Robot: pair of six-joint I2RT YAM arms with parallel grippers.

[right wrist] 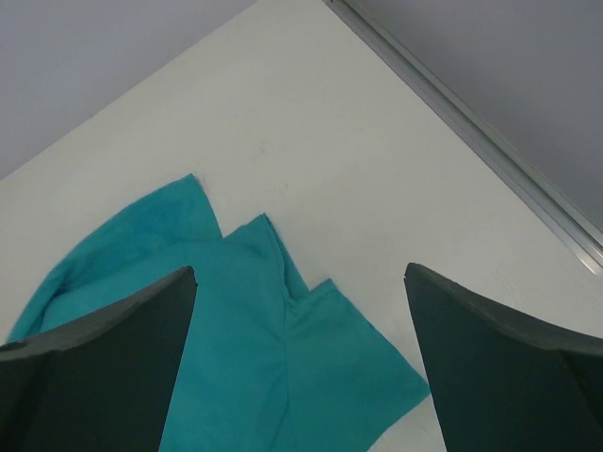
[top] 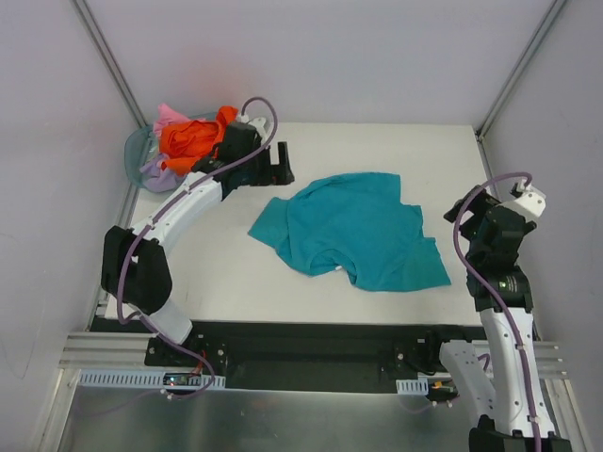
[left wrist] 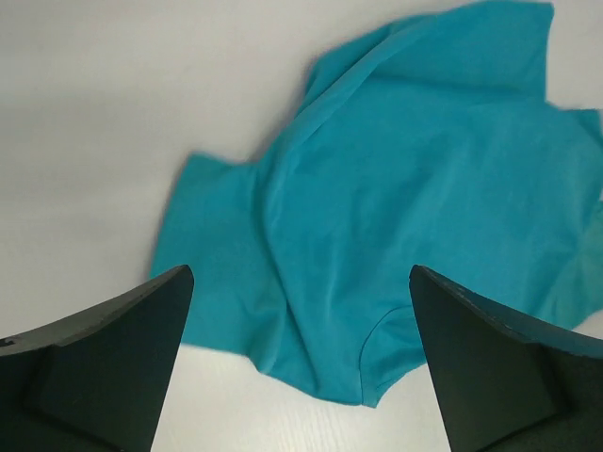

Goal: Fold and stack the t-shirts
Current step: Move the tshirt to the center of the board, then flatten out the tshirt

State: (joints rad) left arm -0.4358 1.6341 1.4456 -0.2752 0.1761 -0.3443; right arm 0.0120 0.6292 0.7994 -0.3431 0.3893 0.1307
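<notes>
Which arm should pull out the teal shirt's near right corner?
Right, probably. The right arm's fingers are open, that corner of the teal shirt framed between them in wrist view; the left arm's fingers sit by its far left edge.

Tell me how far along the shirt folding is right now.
Done: nothing yet, no folded shirt or stack shows. In hand: the teal t-shirt lies rumpled mid-table, with the left gripper and right gripper both open and empty near it. Left: folding it, then the orange shirt, pink shirt and lavender shirt heaped in the basket.
</notes>
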